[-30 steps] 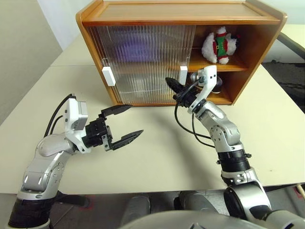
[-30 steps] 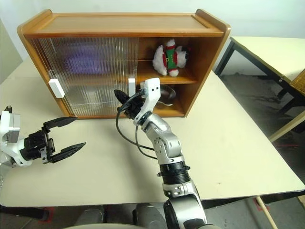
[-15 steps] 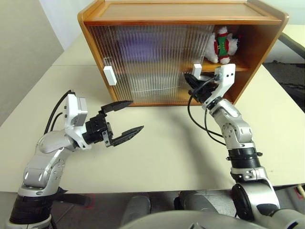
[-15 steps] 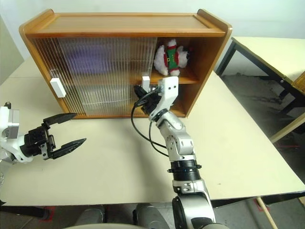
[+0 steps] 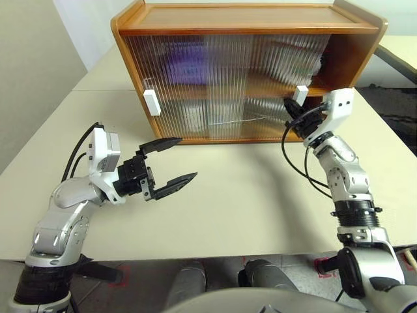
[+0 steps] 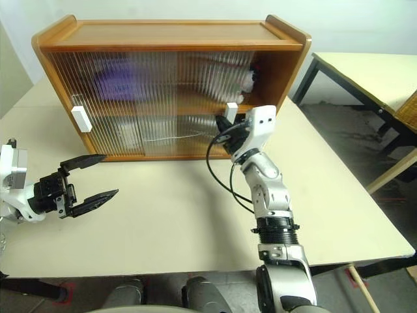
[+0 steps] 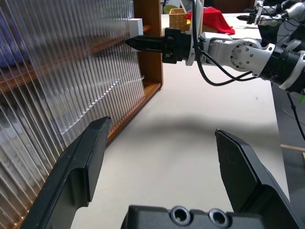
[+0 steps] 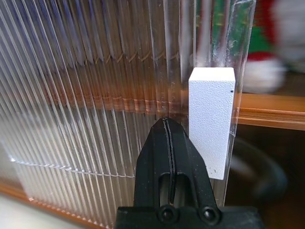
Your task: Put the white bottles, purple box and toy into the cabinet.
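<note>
Right gripper [image 8: 167, 138] beside door handle [image 8: 211, 119]

We see two silver-grey jointed arms with black ribbed collars, loose black cables and white wrist camera housings. Each gripper, left gripper [image 5: 171, 163] and right gripper [image 8: 167, 143], has two black tapered fingers above screw heads.

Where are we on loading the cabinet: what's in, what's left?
Done: a purple shape and the toy show behind the cabinet's ribbed doors. In hand: the shut right gripper sits beside the right door's handle, door nearly across. Left gripper hangs open. The bottles can't be made out.
</note>
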Robot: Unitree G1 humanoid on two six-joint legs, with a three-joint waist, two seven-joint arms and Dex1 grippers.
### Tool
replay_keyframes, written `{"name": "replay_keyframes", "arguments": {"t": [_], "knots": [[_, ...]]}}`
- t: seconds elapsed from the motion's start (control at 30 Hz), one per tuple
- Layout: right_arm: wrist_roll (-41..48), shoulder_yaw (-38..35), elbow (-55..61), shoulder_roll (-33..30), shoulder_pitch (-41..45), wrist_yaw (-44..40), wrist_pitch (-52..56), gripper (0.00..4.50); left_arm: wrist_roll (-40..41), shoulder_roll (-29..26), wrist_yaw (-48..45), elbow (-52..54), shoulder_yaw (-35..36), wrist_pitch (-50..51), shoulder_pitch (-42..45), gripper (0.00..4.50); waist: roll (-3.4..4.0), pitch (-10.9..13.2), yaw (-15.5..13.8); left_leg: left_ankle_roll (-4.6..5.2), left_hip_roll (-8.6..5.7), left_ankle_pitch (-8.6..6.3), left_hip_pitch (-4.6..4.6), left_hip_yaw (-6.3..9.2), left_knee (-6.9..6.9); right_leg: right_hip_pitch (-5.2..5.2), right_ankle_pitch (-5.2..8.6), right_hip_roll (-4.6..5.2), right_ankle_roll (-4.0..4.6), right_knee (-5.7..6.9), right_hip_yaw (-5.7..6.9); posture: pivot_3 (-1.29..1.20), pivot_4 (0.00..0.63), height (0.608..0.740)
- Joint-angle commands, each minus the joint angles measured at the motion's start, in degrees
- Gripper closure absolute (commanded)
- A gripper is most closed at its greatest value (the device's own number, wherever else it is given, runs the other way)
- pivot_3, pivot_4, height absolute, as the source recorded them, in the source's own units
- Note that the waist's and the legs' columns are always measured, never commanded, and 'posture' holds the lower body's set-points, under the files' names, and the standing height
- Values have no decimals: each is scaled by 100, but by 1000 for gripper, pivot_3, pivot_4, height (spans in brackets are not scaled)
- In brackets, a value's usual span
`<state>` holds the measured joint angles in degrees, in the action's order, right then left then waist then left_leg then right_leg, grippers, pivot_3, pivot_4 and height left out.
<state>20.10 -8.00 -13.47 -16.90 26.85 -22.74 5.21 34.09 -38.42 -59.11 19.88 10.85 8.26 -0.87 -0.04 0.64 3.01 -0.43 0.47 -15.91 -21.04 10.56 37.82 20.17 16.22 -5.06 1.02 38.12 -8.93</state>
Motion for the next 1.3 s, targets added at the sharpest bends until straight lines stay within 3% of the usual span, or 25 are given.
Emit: {"name": "replay_keyframes", "arguments": {"t": [0.03,0.53,0.77,0.87,0.93,1.0,1.3], "knots": [[-164,-343,-391,-263,117,166,-189,4458,-34,-9,-39,-48,-59,-1,42,0,0,0,0,0,0,1,1,0,0,0,-2,0,1,0,0,-77,18,740],[-315,-639,-1487,-993,355,240,-755,4458,-15,-68,-94,-25,40,4,-63,0,3,6,5,-3,-6,5,-3,-6,2,4,-3,6,-23,-1,-9,-75,26,740],[65,-645,-950,-761,151,-101,-584,4458,15,-76,-77,24,97,19,-156,0,6,23,0,-7,-11,2,-30,-6,3,32,-8,17,-24,-6,-9,-78,31,740],[499,-622,-309,-575,-75,-501,-397,4458,-32,-131,-76,18,128,32,-249,0,12,23,6,-10,-8,8,-61,-7,-3,65,-41,15,16,-5,-6,-77,30,740],[833,-565,207,-544,-352,-915,-169,4102,-29,-173,-57,-51,184,32,-225,0,13,23,3,-13,0,19,-78,-6,-8,84,-35,2,17,-5,-2,-79,29,740],[1014,-540,574,-579,-650,-1223,-5,3553,-16,-203,-81,-122,254,-9,-213,0,14,23,3,-19,8,17,-79,-11,-14,83,-43,-8,-37,-6,3,-79,29,740],[1511,-699,1217,-829,-1628,-2167,436,230,0,-196,-266,-380,600,-196,-555,0,15,24,12,-33,3,-2,-79,-12,-19,58,0,-7,-74,-29,-6,-92,37,740]]}}
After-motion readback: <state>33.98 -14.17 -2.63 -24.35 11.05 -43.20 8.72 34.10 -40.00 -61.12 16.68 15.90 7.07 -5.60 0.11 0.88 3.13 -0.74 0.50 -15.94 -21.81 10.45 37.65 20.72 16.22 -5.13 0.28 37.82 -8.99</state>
